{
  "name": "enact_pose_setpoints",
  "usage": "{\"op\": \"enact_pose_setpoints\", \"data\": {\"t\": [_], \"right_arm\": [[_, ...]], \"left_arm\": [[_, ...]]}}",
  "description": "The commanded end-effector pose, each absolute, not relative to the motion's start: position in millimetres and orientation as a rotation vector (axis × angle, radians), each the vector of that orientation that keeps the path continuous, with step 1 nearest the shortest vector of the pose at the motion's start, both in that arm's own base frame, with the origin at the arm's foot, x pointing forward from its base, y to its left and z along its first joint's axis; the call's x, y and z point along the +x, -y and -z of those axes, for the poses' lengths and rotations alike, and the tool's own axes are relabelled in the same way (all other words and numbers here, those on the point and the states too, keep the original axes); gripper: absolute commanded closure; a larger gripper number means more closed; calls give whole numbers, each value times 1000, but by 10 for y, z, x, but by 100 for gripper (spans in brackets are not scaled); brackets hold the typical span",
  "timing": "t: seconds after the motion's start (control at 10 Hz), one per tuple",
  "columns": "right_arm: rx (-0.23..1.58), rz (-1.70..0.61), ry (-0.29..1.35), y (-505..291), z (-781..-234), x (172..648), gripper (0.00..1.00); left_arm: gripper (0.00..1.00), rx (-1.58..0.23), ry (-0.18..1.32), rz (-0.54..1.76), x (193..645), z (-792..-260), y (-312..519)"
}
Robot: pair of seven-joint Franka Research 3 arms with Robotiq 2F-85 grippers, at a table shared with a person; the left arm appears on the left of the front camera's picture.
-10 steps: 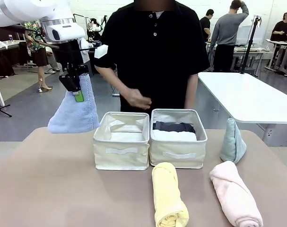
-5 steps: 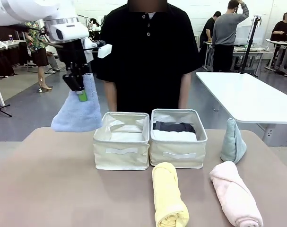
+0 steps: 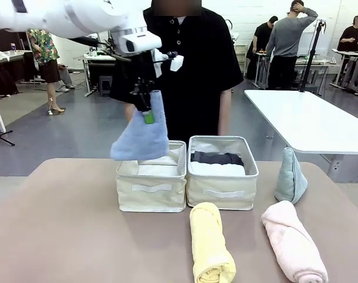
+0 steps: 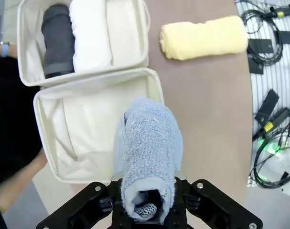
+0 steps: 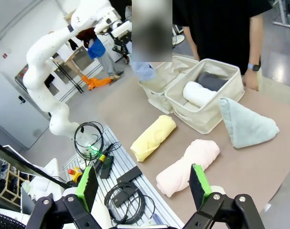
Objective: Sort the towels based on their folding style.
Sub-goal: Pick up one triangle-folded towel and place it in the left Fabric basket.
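Front view: the left end effector (image 3: 147, 115) is clamped on the narrow tip of the blue towel (image 3: 142, 141). The towel hangs wide end down, long axis approx. vertical, above the left part of the left bin (image 3: 150, 190). That bin looks empty and sits below, a bit to the right. The right bin (image 3: 221, 190) holds the grey roll (image 3: 217, 158) and white roll (image 3: 217, 169), so I'd say the folded towel belongs in the left one. A person (image 3: 184, 71) stands just behind both bins, close to the drop path. The teal wedge (image 3: 291, 177) stands on the table (image 3: 61, 224) right of the bins. The yellow roll (image 3: 211, 244) and pink roll (image 3: 294, 247) lie in front, well clear.

Left wrist view: the fingers pinch the towel's top, and its lower end hangs over the empty bin's table-side rim. The bin's open inside lies to picture-left — prob. a small shift that way before letting go. The person's forearm (image 4: 16, 188) is near the bin's far wall.

Right wrist view: the right end effector (image 5: 144, 179) is spread wide w/ nothing in it, held back from the pink roll — the nearer arm for that and the teal wedge.
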State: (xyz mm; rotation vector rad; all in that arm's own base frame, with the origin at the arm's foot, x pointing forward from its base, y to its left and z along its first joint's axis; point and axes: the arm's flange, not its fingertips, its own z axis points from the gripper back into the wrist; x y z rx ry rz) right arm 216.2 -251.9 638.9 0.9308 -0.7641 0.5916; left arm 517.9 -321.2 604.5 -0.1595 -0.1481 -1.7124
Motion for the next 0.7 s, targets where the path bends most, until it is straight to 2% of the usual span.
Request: {"op": "enact_pose_setpoints", "data": {"t": [0.0, 0.6], "right_arm": [[947, -601, 789, 2523, -6416, 2165, 0], [947, -601, 789, 2523, -6416, 2165, 0]], "left_arm": [[79, -202, 130, 1661, 5415, -6084, 3423], [79, -239, 22, 1646, 5660, -5549, 3564]]}}
